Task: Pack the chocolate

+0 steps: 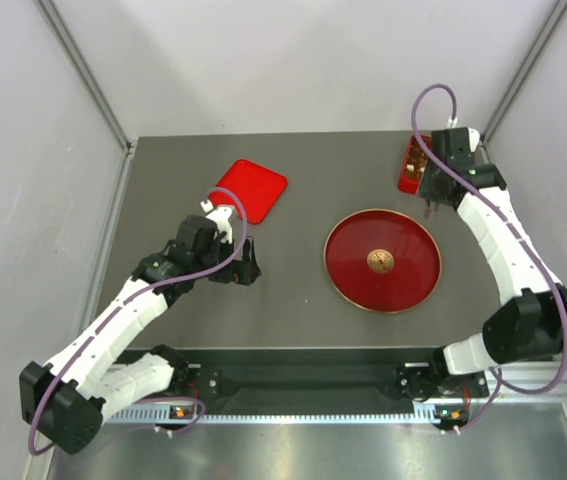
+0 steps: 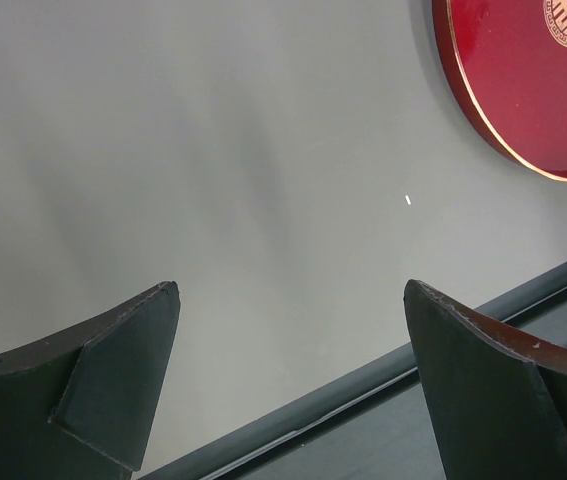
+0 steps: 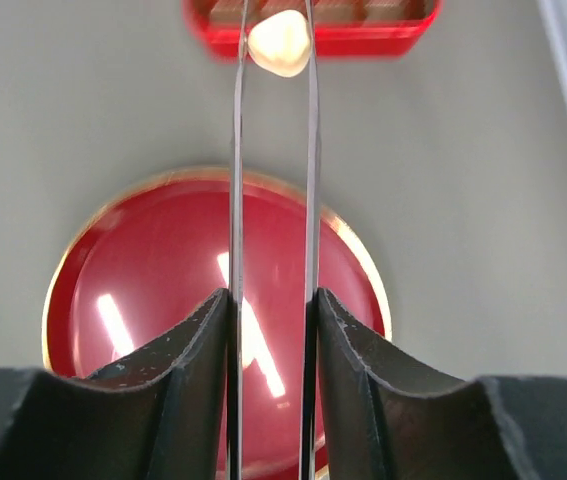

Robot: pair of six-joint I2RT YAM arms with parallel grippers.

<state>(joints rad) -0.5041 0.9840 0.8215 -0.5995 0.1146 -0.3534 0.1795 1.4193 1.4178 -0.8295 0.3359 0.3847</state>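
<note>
A cream piece of chocolate is pinched between the tips of thin grey metal tongs, just in front of a red box with blurred brown chocolate pieces inside. My right gripper is shut on the tongs' two blades. From above, that gripper hangs at the back right beside the red box. The round red plate with its gold emblem lies mid-table. My left gripper is open and holds nothing, hovering over bare table left of the plate.
A flat red lid lies at the back left, just beyond the left gripper. The table's dark front rail runs along the near edge. Grey walls close in the table on the left, right and back.
</note>
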